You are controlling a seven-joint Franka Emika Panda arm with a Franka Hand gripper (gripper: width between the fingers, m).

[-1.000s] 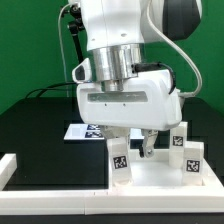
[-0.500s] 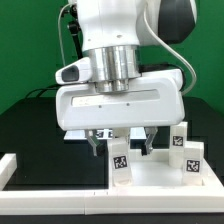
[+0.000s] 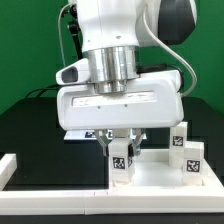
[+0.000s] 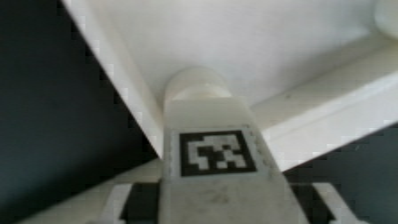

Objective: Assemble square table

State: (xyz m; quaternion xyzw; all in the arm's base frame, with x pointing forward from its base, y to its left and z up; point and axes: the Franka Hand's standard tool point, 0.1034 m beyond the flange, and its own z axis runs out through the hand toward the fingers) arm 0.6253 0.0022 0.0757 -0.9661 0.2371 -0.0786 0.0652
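Note:
The square table's white tabletop (image 3: 160,176) lies flat at the exterior view's right, by the front rail. A white tagged leg (image 3: 120,163) stands upright on its near left corner. My gripper (image 3: 121,150) hangs straight above that leg, a finger pressed against each side of its upper part, shut on it. In the wrist view the leg (image 4: 214,130) fills the space between the grey pads (image 4: 134,203), with the tabletop (image 4: 169,35) beyond it and my gripper (image 4: 221,205) around it. Two more tagged legs (image 3: 193,158) (image 3: 180,137) stand on the panel's right side.
White border rails run along the front (image 3: 55,197) and the exterior view's left (image 3: 8,168) of the black table. The marker board (image 3: 78,132) lies behind the gripper, mostly hidden by the arm. A green backdrop stands at the rear.
The hand turned to face the camera square on, and its fingers, wide apart half a second ago, have closed in onto the leg's sides. The leg has twisted a little where it stands.

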